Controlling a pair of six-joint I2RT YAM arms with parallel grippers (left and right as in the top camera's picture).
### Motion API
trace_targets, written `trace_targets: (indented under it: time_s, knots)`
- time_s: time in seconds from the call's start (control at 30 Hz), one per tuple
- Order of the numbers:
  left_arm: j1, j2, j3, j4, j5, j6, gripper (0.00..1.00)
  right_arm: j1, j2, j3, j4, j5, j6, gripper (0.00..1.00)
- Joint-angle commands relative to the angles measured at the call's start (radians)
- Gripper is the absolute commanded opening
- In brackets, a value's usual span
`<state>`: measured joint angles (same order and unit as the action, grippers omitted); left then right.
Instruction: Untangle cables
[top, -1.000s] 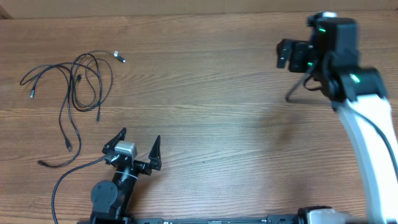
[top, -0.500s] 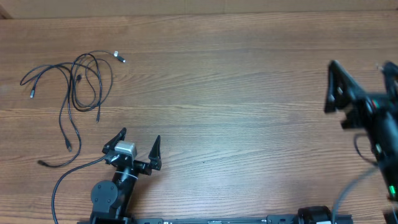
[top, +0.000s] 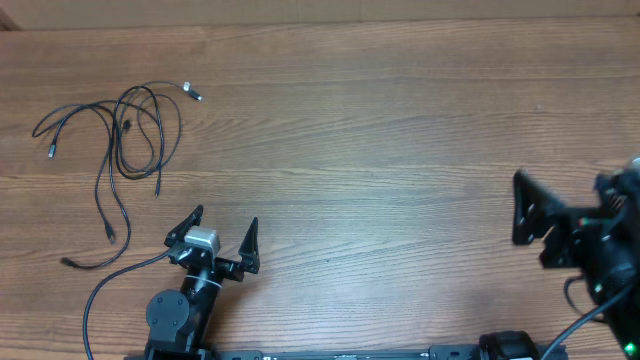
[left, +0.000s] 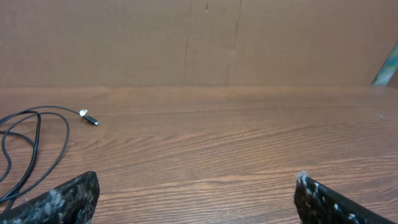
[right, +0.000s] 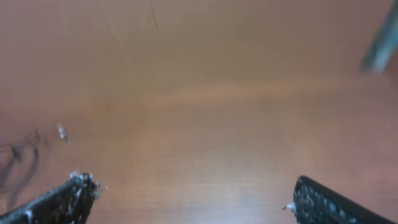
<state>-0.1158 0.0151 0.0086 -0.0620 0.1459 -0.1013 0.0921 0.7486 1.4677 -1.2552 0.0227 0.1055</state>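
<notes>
The cables (top: 125, 140) lie as loose thin black loops on the wooden table at the far left in the overhead view, with a silver-tipped plug (top: 190, 92) at the top right of the bunch. In the left wrist view the silver-tipped plug (left: 87, 116) and some loops (left: 28, 149) show at the left. The right wrist view is blurred; the cables (right: 22, 158) are faint at its left edge. My left gripper (top: 222, 232) is open and empty near the front edge, right of the cables. My right gripper (top: 530, 210) is open and empty at the far right, away from them.
A thicker black robot cable (top: 95, 295) curls on the table left of the left arm's base. The wooden table (top: 380, 150) stretches bare between the two arms. A brown wall (left: 199, 37) rises behind the table's far edge.
My right arm has swung from the back right of the table down toward the front right edge. The left arm and the cables have not moved.
</notes>
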Motion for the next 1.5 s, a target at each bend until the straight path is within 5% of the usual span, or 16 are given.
trace_targets:
  time_s: [0.0,0.5,1.13,1.27,1.47]
  knots:
    - [0.005,-0.01,-0.004,-0.003,0.008,-0.011,1.0,-0.003,0.024,-0.011,-0.119,-0.002,0.003,1.0]
    - [0.005,-0.01,-0.004,-0.003,0.008,-0.011,1.0,-0.003,-0.425,-0.342,-0.101,-0.001,0.003,1.0]
    - [0.005,-0.01,-0.004,-0.003,0.008,-0.011,1.0,-0.004,-0.745,-0.328,-0.037,0.015,-0.014,1.0]
    - [0.005,-0.01,-0.004,-0.003,0.008,-0.011,1.0,-0.004,-0.745,-0.382,0.161,-0.009,-0.106,1.0]
    - [0.005,-0.01,-0.004,-0.003,0.008,-0.011,1.0,-0.003,-0.745,-0.692,0.756,-0.192,-0.329,1.0]
